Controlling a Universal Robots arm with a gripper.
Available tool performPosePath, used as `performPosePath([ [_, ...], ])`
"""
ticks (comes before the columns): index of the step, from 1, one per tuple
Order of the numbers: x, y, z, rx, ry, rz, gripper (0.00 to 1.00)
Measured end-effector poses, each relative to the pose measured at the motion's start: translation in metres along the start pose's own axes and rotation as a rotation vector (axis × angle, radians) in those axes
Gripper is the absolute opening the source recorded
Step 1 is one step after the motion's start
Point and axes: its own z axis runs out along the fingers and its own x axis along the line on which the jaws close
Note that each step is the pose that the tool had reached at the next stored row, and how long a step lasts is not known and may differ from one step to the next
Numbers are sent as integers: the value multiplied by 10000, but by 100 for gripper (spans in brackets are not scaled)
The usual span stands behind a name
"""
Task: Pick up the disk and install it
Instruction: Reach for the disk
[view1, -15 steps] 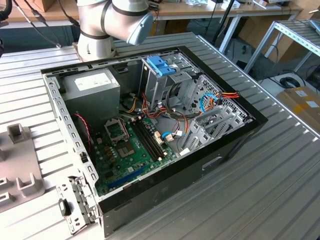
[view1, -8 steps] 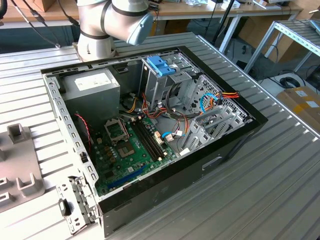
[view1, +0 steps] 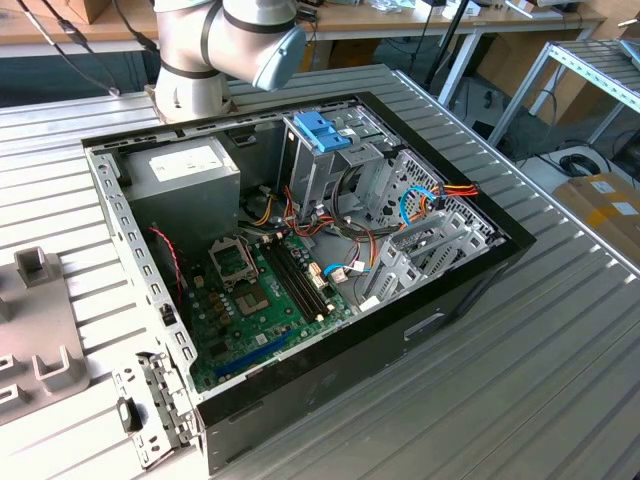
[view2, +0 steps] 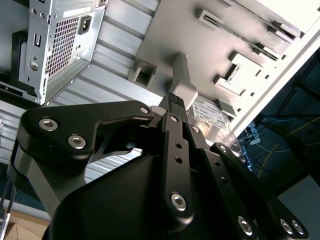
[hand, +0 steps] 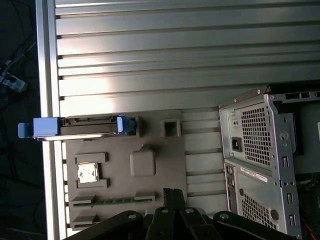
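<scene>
The disk stands on its edge in a slot at the rim of a grey fixture plate, with blue carrier ends showing at both sides. In the second wrist view its white printed label peeks out behind my black gripper. My gripper hangs above the plate near a raised grey block, well apart from the disk. Its fingers are shut together and hold nothing. In the exterior view the arm rises behind the open computer case.
Inside the case are a grey power supply, a metal drive cage with a blue handle, a green motherboard and loose cables. The fixture plate lies beside the case at the exterior view's left. The slatted table's edge runs close to the disk.
</scene>
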Motion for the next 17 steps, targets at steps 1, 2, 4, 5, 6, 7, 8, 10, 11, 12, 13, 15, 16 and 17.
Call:
performPosePath([
  [1, 5, 0, 0, 0, 0, 1, 10],
  [2, 11, -1, 0, -1, 0, 0, 10],
  [4, 22, -2, 0, -1, 0, 0, 10],
  [5, 28, -2, -1, 0, 0, 0, 10],
  [6, 33, -3, -1, -1, -1, 0, 10],
  [7, 39, -3, -1, 0, 0, 0, 10],
  [8, 46, -4, -1, 0, 0, 0, 10],
  [10, 59, -5, -2, 0, 0, 0, 10],
  [11, 68, -5, -2, 0, 0, 0, 10],
  [12, 75, -6, -2, 0, 0, 0, 10],
  [13, 80, -6, -2, 0, 0, 0, 10],
  [15, 94, -7, -2, 0, 0, 0, 10],
  [16, 102, -8, -3, 0, 0, 1, 10],
  [17, 108, -8, -3, 0, 0, 0, 10],
])
